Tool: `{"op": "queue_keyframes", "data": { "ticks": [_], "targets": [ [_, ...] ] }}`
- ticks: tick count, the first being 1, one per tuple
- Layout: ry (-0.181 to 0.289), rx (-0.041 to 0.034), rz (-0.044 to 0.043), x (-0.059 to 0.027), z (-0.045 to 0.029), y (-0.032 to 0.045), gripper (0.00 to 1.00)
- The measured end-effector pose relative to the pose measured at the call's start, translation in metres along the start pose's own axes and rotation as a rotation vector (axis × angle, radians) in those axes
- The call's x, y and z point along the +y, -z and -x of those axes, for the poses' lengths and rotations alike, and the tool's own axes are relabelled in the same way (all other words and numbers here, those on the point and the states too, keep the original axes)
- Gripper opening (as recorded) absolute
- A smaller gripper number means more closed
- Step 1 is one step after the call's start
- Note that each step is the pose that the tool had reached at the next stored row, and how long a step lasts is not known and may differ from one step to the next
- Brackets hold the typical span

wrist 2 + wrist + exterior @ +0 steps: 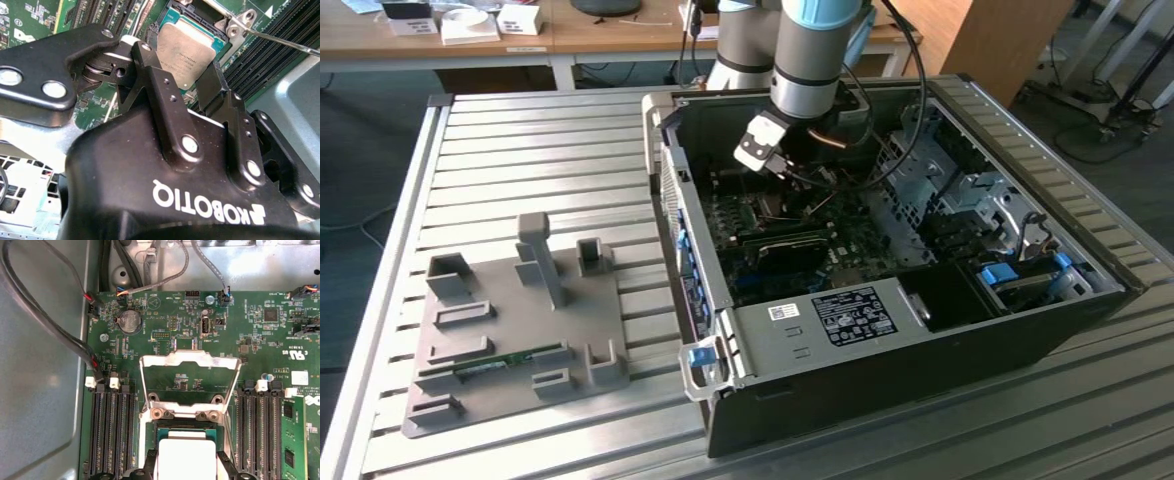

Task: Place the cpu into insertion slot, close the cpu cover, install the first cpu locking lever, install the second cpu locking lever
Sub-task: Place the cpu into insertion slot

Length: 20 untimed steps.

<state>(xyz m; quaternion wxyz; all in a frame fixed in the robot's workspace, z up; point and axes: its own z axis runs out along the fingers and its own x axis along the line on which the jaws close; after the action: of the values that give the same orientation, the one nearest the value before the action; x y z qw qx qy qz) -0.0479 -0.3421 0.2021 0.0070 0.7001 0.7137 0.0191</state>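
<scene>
The black two-fingered gripper (177, 67) is clamped on the small, flat, square silver-grey cpu (186, 456), one finger against each opposite edge. The chip sits squarely at the dark, metal-rimmed insertion slot (186, 426). The shiny metal-frame cpu cover (189, 359) stands swung open just beyond.

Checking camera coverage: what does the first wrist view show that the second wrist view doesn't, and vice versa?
First wrist view: the open cpu cover, a coin battery and cables on the motherboard. Second wrist view: the black body of the tool, close up. Both: the cpu at the insertion slot, flanked by memory slots.
</scene>
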Motion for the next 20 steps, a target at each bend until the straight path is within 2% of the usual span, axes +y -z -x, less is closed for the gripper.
{"op": "queue_keyframes", "data": {
  "ticks": [20],
  "targets": [
    [-0.01, 0.0001, 0.0002, -0.0001, 0.0, -0.0032, 0.54]
  ]
}}
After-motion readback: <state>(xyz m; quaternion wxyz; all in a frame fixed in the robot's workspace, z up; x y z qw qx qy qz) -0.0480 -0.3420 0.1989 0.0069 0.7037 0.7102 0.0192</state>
